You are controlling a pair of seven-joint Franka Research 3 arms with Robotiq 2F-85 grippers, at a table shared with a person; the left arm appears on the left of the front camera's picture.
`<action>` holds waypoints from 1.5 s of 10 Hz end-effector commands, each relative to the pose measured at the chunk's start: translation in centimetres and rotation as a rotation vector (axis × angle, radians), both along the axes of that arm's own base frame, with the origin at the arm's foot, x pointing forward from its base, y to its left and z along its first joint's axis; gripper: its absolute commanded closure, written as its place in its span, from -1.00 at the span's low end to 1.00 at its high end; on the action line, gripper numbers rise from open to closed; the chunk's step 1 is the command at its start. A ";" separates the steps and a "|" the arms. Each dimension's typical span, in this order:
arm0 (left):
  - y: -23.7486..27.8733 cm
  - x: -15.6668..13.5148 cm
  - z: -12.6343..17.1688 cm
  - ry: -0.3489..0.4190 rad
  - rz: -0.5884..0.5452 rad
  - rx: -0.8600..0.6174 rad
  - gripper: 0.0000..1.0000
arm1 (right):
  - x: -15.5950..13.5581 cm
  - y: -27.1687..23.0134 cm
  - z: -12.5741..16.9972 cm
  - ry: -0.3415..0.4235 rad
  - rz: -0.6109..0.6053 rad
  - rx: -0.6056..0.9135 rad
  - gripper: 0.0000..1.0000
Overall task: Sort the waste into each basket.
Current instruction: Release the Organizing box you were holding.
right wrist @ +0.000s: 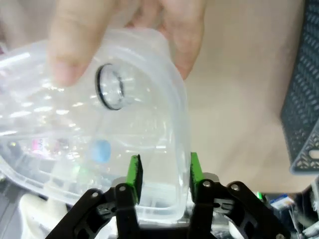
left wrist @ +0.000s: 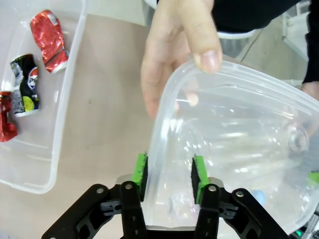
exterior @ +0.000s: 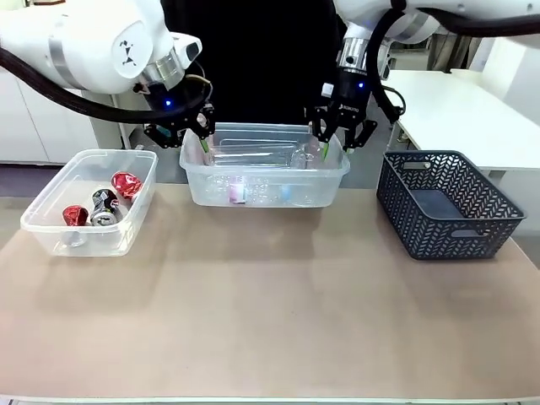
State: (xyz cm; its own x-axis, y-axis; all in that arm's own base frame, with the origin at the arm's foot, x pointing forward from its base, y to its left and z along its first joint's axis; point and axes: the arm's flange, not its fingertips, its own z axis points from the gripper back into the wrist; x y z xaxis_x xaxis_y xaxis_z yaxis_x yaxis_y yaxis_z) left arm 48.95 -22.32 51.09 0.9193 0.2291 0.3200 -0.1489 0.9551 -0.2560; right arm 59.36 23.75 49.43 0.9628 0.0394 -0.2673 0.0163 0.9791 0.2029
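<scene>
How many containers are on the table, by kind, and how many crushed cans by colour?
Clear plastic tubs: 2, the left tub and the middle tub
Dark lattice basket: 1
Red crushed cans: 2
Black-silver crushed can: 1
Total: 3 containers, 3 cans

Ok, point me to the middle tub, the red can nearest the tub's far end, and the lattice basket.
middle tub (exterior: 263,187): front view, its clear front wall.
red can (exterior: 126,184): front view, middle of its crushed body.
lattice basket (exterior: 439,229): front view, its front lattice wall.
</scene>
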 end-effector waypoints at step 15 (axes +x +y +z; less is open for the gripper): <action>1.8 -7.3 3.6 -0.132 -0.257 -0.044 -1.00 | -9.7 -3.6 3.3 -0.572 0.160 0.132 -1.00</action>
State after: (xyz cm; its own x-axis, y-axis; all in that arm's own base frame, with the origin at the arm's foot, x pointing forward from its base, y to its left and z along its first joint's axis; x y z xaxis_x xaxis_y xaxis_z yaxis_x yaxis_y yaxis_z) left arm 41.49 -20.42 54.65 0.9019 -0.0047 0.4320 0.1488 0.9421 -0.3006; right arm 49.48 19.99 52.47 0.9267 0.2129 0.3096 -0.2949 0.9227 0.2484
